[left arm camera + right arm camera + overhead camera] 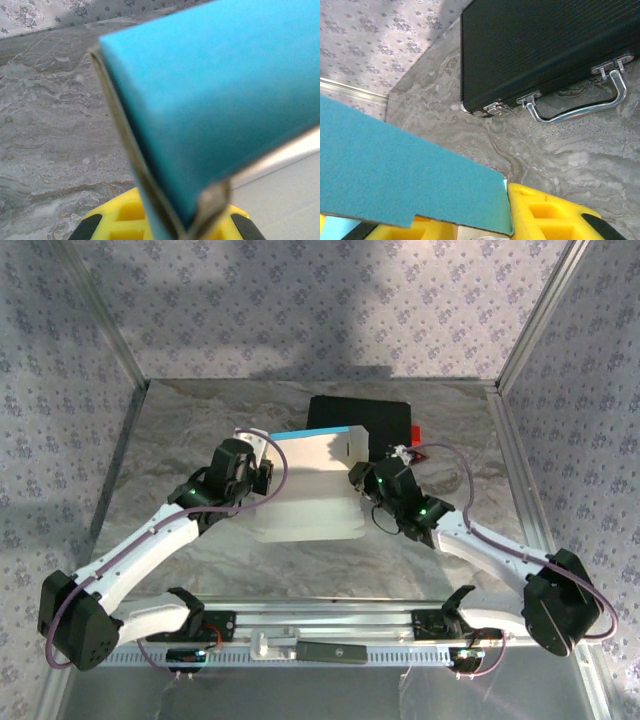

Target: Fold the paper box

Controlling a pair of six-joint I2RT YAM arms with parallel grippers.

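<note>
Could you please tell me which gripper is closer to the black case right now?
The right gripper. It sits just on the near side of the black case; the left gripper is farther off, at the left edge of the paper box.

Left arm (150,535) outstretched (jaws clamped)
</note>
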